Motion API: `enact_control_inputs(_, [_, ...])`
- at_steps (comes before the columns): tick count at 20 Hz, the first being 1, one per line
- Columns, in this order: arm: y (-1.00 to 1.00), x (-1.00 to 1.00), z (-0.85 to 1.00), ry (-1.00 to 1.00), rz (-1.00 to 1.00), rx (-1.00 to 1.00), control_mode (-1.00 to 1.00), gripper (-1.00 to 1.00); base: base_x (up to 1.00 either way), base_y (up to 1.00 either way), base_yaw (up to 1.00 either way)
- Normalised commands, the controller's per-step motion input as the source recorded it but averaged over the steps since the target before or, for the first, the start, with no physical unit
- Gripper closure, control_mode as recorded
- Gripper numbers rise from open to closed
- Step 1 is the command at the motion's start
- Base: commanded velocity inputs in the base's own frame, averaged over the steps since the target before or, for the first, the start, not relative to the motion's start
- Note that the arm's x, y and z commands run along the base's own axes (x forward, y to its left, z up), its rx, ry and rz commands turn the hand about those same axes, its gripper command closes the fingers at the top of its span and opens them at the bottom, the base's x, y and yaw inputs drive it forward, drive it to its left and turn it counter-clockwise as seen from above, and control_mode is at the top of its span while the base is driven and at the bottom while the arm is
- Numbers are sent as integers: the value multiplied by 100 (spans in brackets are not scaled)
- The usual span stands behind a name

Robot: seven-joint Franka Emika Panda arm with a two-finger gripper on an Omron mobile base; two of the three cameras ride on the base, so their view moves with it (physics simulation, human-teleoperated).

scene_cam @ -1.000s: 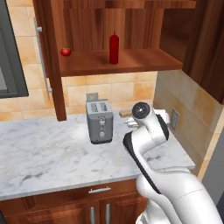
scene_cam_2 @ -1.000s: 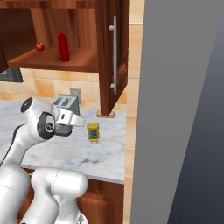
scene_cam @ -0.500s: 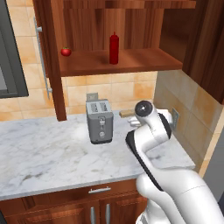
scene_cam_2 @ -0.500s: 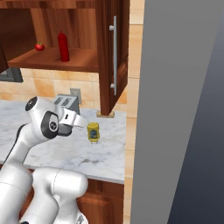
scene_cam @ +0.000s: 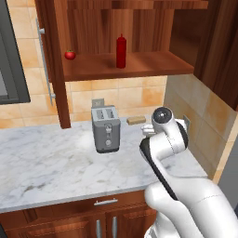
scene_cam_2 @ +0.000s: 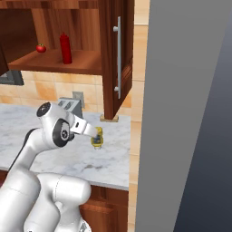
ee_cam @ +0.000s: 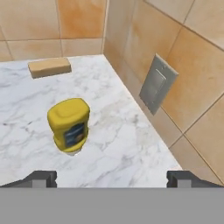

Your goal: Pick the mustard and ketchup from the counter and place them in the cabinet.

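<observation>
Hand (ee_cam: 111,177) wide open, angled down just short of mustard (ee_cam: 69,125)

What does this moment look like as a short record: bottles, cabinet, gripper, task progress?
ketchup: upright on the cabinet shelf, right of a tomato
mustard: on the counter, cap end down
cabinet door: open
gripper: open, holding nothing, facing the mustard
toaster: on the counter
progress: ketchup placed, mustard not yet picked

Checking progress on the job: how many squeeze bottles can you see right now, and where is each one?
2. The ketchup stands on the cabinet shelf, right of a tomato. The mustard stands on the counter near the corner. Others may be hidden.
</observation>
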Motion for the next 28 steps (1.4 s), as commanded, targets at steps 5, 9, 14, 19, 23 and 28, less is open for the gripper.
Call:
enact_control_inputs(5, [-2,19,-4,-1,-5,8,-100,-100,0,0,0])
enact_control_inputs(9, [9,18,0,0,-9,6,-100,-100,0,0,0])
enact_control_inputs(14, [8,24,0,0,-9,4,-100,-100,0,0,0])
enact_control_inputs(19, [0,39,0,0,-8,2,-100,-100,0,0,0])
enact_control_inputs(23, [0,35,-1,4,-5,9,-100,-100,0,0,0])
enact_control_inputs(28, [0,13,0,2,-2,5,-100,-100,0,0,0])
